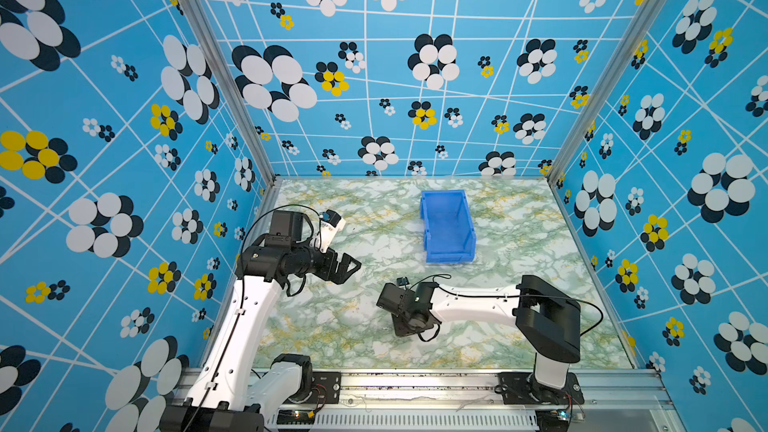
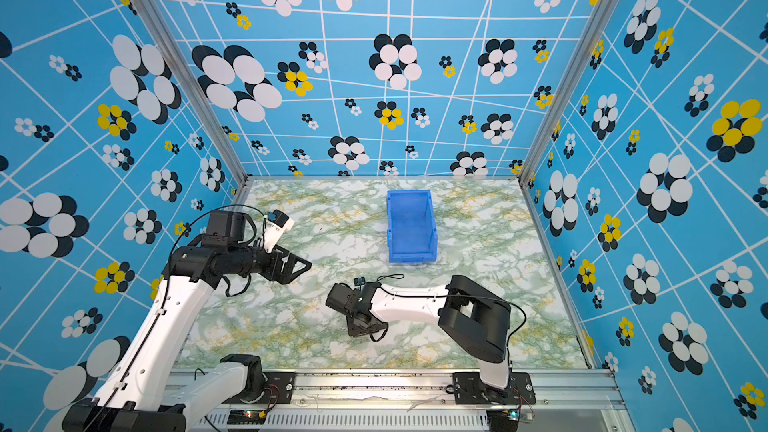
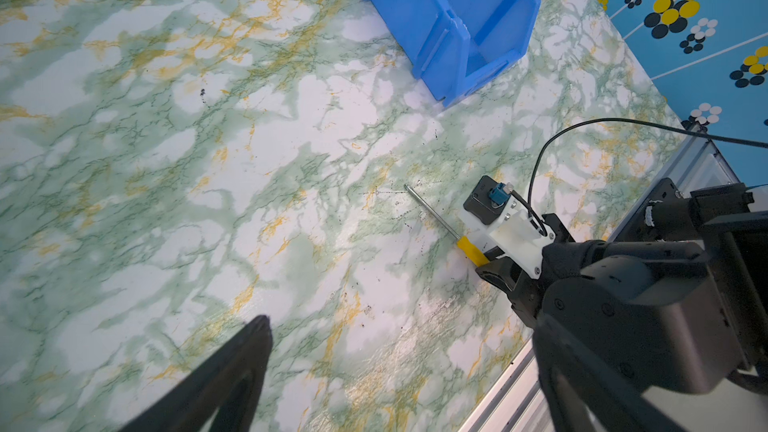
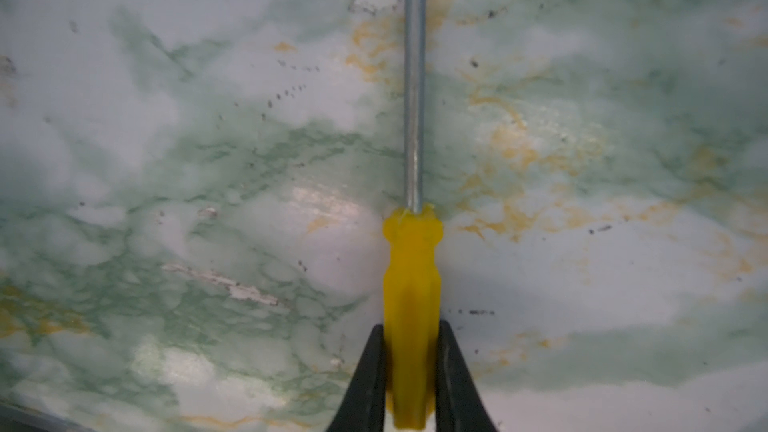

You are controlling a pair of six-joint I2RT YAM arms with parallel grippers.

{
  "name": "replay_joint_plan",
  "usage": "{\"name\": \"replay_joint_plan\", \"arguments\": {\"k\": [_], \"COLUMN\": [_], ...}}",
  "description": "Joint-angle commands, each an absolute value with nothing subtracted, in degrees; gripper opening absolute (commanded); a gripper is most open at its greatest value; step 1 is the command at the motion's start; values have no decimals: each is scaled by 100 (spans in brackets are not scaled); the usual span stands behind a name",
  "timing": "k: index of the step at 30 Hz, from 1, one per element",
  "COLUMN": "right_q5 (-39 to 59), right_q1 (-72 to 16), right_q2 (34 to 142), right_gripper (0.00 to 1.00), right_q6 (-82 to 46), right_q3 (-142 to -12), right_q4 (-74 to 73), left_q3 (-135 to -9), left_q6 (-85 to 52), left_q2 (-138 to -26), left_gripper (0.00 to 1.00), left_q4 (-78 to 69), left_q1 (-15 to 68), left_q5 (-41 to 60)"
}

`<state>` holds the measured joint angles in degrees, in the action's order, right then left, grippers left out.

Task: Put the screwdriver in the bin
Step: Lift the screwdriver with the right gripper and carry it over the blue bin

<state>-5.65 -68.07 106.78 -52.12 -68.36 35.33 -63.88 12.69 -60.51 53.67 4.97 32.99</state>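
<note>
Right hand point(image 4: 411, 326) pinching screwdriver point(image 4: 411, 268), fluted yellow plastic handle, thin steel shaft

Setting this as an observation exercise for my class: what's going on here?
The right gripper is shut on the yellow handle of the screwdriver, which seems to lie flat on the marbled table, its shaft pointing away from the gripper. The blue bin stands farther back, apart from it, with nothing visible inside. The left gripper hangs open off to the side, holding nothing.
</note>
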Motion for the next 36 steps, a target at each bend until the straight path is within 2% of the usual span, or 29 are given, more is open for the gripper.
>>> {"name": "replay_joint_plan", "arguments": {"k": [1, 19, 28, 36], "right_q5": [-768, -668, -519, -425], "right_q1": [-6742, -6045, -4663, -3371], "right_q2": [10446, 8992, 8502, 9266], "right_gripper": [12, 13, 15, 14], "right_q6": [-5030, -4526, -3650, -2902], "right_q3": [-6764, -7141, -7828, -8216], "right_q4": [3717, 4315, 4773, 4575], "left_q3": [-6426, -6586, -6558, -6364], "left_q6": [1302, 1762, 1629, 1485], "left_q2": [-5978, -5836, -5814, -5740], "left_gripper": [99, 99, 99, 99], "left_q4": [5392, 5705, 5657, 5480], "left_q1": [541, 745, 967, 1105], "left_q5": [3251, 3243, 3129, 3026]}}
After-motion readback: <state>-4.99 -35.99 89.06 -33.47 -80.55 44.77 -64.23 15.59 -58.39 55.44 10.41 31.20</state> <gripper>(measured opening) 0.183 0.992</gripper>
